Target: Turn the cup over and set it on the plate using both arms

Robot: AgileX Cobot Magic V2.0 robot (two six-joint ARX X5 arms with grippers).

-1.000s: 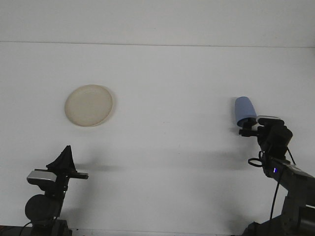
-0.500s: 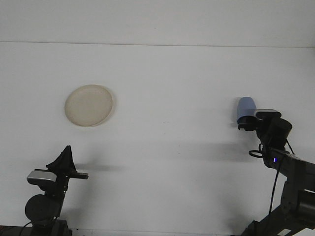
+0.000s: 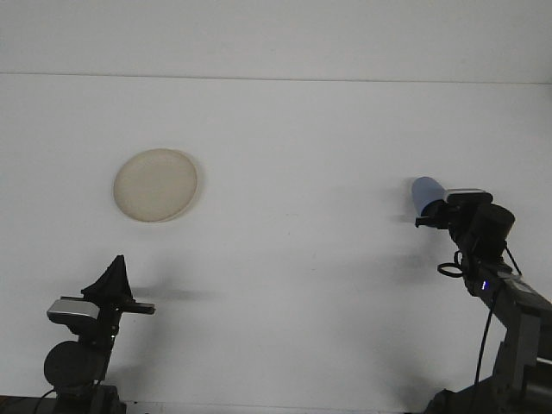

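A pale cream plate (image 3: 156, 185) lies flat on the white table (image 3: 293, 285), left of centre. On the right, a blue cup (image 3: 424, 193) is held off the table, with my right gripper (image 3: 434, 213) shut on its lower end. The cup leans up and to the left, and I cannot see which end is the mouth. My left gripper (image 3: 116, 278) stands low at the front left, well below the plate, pointing upward with nothing in it.
The far edge of the table (image 3: 276, 76) meets a white wall. A cable loop (image 3: 448, 269) hangs beside the right arm. Both arm bases sit at the front corners.
The right wrist has turned and risen slightly, tipping the blue cup from near upright to a lean. The left arm and the plate have not moved.
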